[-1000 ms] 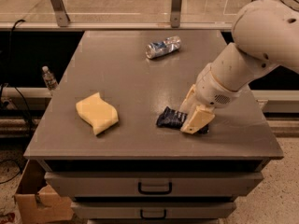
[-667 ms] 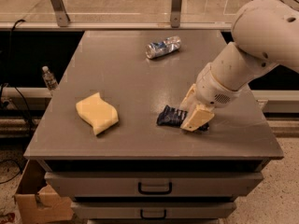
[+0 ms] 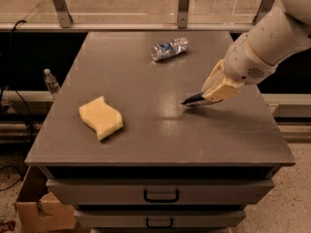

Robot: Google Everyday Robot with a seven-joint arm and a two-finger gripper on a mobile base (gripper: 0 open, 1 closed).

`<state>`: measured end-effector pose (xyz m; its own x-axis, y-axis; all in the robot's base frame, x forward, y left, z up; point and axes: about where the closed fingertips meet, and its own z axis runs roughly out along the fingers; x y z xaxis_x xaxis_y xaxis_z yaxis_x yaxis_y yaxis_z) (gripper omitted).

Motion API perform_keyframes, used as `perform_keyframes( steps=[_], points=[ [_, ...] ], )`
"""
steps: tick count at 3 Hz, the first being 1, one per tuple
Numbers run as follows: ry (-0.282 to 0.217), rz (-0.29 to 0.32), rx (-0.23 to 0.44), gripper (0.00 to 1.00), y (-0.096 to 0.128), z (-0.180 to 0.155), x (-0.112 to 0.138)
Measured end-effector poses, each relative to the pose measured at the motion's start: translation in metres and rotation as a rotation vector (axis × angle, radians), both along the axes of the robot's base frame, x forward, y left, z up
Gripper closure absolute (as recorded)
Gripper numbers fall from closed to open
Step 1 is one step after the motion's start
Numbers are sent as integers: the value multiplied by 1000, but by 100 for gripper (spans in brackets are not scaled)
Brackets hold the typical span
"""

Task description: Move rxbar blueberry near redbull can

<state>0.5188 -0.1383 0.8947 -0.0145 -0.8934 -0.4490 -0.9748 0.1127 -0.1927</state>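
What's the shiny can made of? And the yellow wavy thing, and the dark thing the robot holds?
The redbull can looks like thin metal: shiny, dented. The sponge looks like soft foam: matte, pale yellow. The rxbar blueberry, pinched by the gripper over the right half of the table, is perhaps plastic film: thin, dark.

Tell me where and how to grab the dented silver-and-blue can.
Grip the dented silver-and-blue metal can across its mid-body, coming from straight above: it lies on its side on the grey table, long axis roughly left-right, so likely only its narrow width fits. The claw, over the table's right side, holds the flat dark navy bar wrapper.
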Motion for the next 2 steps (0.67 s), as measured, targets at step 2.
perform_keyframes(
  steps=[2],
  points=[
    [-74, 32, 2, 100, 1, 8, 27]
  ],
)
